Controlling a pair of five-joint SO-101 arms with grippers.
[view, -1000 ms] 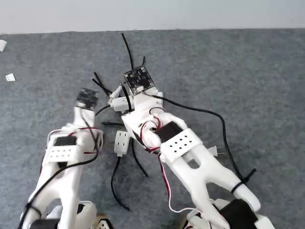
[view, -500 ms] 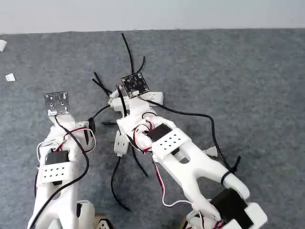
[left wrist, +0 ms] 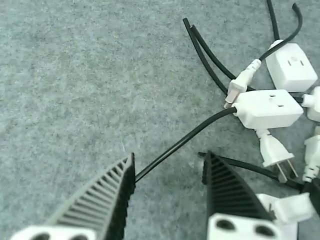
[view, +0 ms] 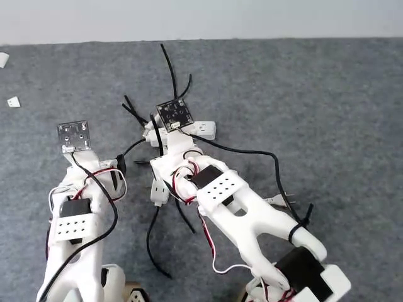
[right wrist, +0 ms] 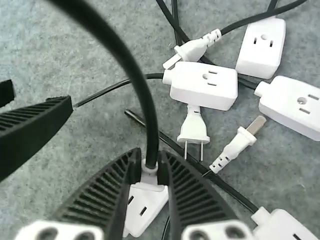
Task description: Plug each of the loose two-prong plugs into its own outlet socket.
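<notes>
Right end effector [right wrist: 148, 161] tight around plug [right wrist: 145, 205]

The high view looks down from well above the sockets [view: 203, 130]. Both wrist views look down at them, close.

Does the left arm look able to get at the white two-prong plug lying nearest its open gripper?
Probably yes: the left gripper is open over bare grey carpet, and the white two-prong plug lies loose close by, only a thin black cord between.
</notes>
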